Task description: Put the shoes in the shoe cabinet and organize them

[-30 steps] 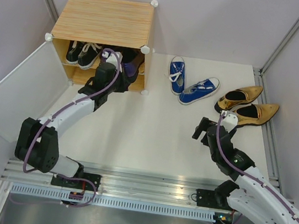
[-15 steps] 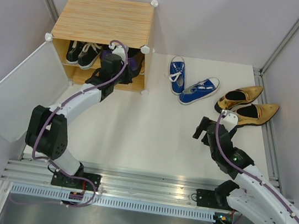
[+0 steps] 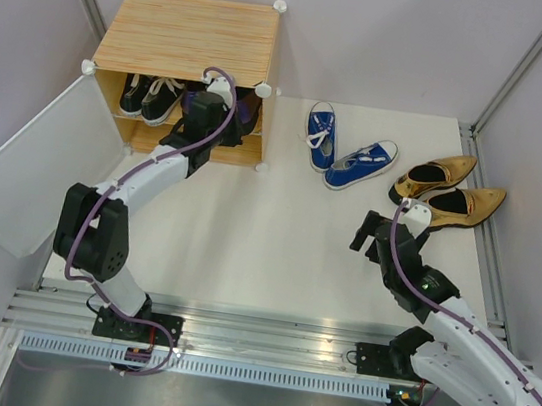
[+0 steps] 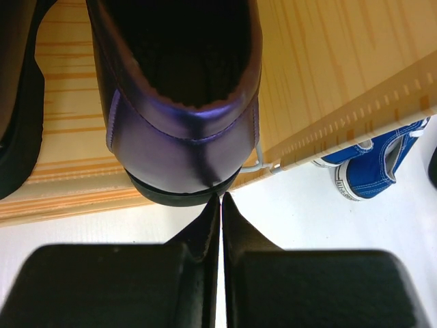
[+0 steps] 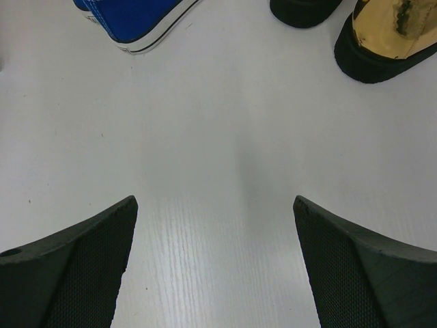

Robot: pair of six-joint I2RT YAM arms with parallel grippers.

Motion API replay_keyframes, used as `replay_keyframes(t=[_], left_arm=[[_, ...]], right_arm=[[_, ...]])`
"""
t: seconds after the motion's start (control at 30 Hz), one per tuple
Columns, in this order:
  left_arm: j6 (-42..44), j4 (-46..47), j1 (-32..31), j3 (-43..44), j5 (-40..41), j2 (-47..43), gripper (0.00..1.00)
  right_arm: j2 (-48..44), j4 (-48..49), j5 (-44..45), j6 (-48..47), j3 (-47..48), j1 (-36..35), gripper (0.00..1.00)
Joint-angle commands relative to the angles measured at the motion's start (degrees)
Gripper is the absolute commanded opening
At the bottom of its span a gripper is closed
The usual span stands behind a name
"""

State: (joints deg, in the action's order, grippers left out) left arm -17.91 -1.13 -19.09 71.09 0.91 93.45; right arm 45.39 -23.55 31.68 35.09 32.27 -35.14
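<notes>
The wood-grain shoe cabinet (image 3: 189,35) stands at the back left with its white door (image 3: 39,165) swung open. Black sneakers (image 3: 150,95) sit on its shelf at the left, and purple heels (image 3: 245,117) at the right. My left gripper (image 3: 208,113) is at the cabinet's open front. In the left wrist view it (image 4: 221,197) is shut and empty, its tips against the back of a purple heel (image 4: 181,130) on the shelf (image 4: 321,75). Blue sneakers (image 3: 344,151) and gold heels (image 3: 449,191) lie on the table. My right gripper (image 3: 373,233) is open and empty, short of them.
A second dark shoe (image 4: 17,123) lies left of the purple heel on the shelf. In the right wrist view a blue sneaker's heel end and a gold heel (image 5: 389,34) lie ahead of the open fingers. Grey walls enclose the white table.
My left arm has reached further toward the cabinet, its shut gripper moving up to the shelf front against the purple heel. The right arm has not moved.
</notes>
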Motion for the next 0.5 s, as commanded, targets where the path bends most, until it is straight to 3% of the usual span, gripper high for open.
replay_keyframes(t=[0.0,0.13,0.2,0.23,0.27,0.33,0.47], left_arm=[[1.13,4.90,0.20,0.72,-0.29,0.33,0.02],[1.47,5.08,0.20,0.10,-4.06,-0.89,0.06],[1.48,4.29,0.20,-0.25,-5.12,-4.04,0.18],[1.65,3.77,0.20,-0.16,-5.21,-5.37,0.33],[2.44,1.59,0.20,0.10,-5.21,-6.60,0.42],[4.19,-2.28,0.20,1.93,-3.99,-10.54,0.54],[6.13,-8.09,0.37,2.30,-1.35,-18.55,0.56]], right_arm=[[-0.03,1.40,-0.22,-0.73,1.83,0.24,0.98],[-0.47,1.49,-0.74,-0.81,1.92,0.24,0.98],[-0.74,1.40,-1.18,-0.81,1.83,0.24,0.98],[-0.91,1.49,-1.36,-0.81,1.83,0.24,0.98],[-1.00,1.49,-1.62,-0.81,1.83,0.24,0.98],[-1.44,1.40,-2.06,-0.81,1.83,0.24,0.98],[-2.84,1.40,-3.64,-0.73,0.95,0.24,0.98]])
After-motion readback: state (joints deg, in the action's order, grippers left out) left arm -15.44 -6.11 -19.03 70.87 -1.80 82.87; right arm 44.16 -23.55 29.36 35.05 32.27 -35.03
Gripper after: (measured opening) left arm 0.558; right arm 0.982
